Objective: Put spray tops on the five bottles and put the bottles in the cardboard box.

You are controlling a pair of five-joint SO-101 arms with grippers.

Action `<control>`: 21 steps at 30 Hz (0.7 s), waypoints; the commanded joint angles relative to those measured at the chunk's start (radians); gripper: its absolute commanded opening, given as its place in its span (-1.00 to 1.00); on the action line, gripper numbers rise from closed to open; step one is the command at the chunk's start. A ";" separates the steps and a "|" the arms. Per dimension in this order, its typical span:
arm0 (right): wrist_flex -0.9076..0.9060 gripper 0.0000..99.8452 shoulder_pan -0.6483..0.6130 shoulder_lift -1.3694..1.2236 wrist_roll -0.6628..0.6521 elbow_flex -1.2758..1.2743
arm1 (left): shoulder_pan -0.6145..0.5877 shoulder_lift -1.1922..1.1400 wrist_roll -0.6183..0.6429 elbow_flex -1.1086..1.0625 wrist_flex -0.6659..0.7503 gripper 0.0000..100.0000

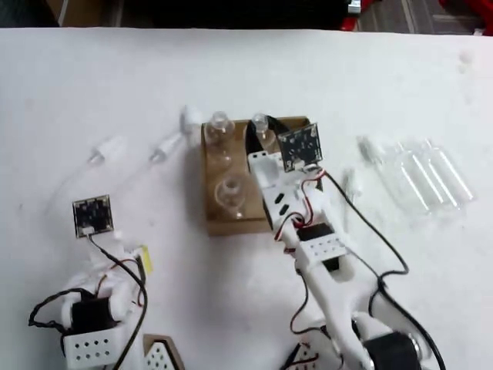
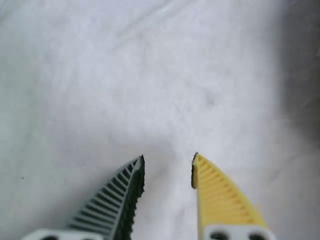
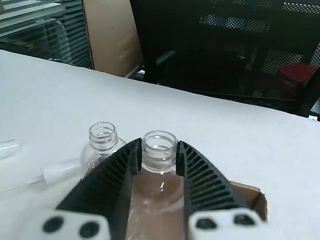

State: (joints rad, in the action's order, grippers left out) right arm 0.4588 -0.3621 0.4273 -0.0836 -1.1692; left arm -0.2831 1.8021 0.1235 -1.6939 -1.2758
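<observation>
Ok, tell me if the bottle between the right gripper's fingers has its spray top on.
Off. The bottle has a bare, open mouth at the right gripper.

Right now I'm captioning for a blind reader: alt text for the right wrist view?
The right arm's black ribbed gripper clasps the neck of an uncapped clear plastic bottle standing in a brown cardboard box; a second uncapped bottle stands beside it.

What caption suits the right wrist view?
Right gripper grips an uncapped bottle in the cardboard box, a second open bottle beside it.
</observation>
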 commanded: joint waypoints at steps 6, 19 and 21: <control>0.128 -0.97 0.039 -0.102 -0.015 0.003 | -0.010 0.005 0.014 0.000 -0.006 -0.71; 0.128 -0.97 0.033 -0.117 -0.017 -0.031 | -0.010 0.005 0.014 0.000 -0.006 -0.70; 0.127 -0.96 0.033 -0.117 -0.017 -0.031 | -0.010 0.005 0.014 0.000 -0.006 -0.70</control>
State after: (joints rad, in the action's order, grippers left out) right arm 0.5662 -0.3391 0.3061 -0.0836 -1.2060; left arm -0.2831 1.8021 0.1235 -1.6939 -1.2758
